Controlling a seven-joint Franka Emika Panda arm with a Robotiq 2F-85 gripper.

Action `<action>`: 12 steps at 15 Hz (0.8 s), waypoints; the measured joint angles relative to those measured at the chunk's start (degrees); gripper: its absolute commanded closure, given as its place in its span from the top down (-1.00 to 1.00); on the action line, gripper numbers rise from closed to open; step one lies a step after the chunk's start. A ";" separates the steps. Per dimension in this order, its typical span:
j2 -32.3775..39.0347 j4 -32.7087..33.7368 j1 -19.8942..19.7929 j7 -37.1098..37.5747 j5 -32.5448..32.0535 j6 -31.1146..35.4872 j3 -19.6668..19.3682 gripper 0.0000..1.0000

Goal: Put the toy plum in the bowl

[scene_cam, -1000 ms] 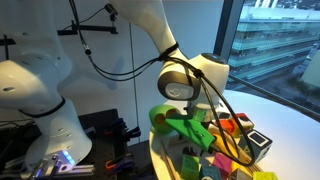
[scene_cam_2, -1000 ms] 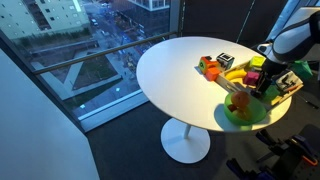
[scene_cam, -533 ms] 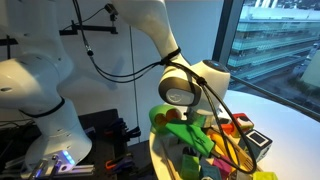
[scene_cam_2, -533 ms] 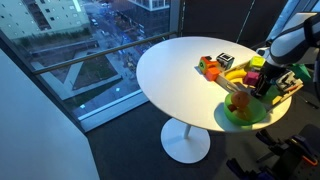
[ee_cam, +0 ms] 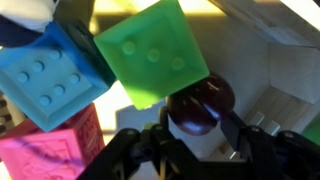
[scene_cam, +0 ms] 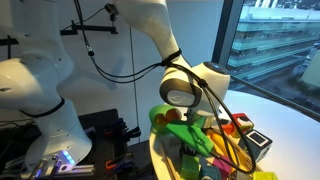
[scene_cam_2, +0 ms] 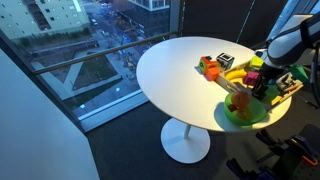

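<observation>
In the wrist view the toy plum (ee_cam: 200,103), dark purple-brown and glossy, sits between the two black fingers of my gripper (ee_cam: 198,126). Both fingers are closing around its sides, but the gripper is not yet shut on it. The plum lies low among the blocks, just under a green block (ee_cam: 150,50). The lime-green bowl (scene_cam_2: 243,113) stands near the table edge with an orange toy fruit (scene_cam_2: 238,100) in it, and my gripper (scene_cam_2: 259,88) reaches down just behind it. The bowl (scene_cam: 160,116) also shows under the wrist. The plum is hidden in both exterior views.
A blue block (ee_cam: 50,75) and a pink block (ee_cam: 48,150) crowd the gripper's left, and the wooden tray (ee_cam: 285,60) lies to its right. More coloured blocks (scene_cam_2: 208,67) and a black-and-white cube (scene_cam_2: 225,61) sit on the round white table (scene_cam_2: 175,70).
The fingers are coming together from wide open around the plum. The arm has hardly moved.
</observation>
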 measured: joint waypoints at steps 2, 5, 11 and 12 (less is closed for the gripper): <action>0.07 0.29 -0.02 0.08 0.00 0.00 -0.02 -0.49; 0.10 0.72 -0.02 0.33 0.00 0.00 -0.09 -0.66; 0.10 1.25 -0.03 0.51 0.00 0.00 -0.18 -0.46; 0.10 1.27 -0.03 0.51 0.00 0.00 -0.18 -0.31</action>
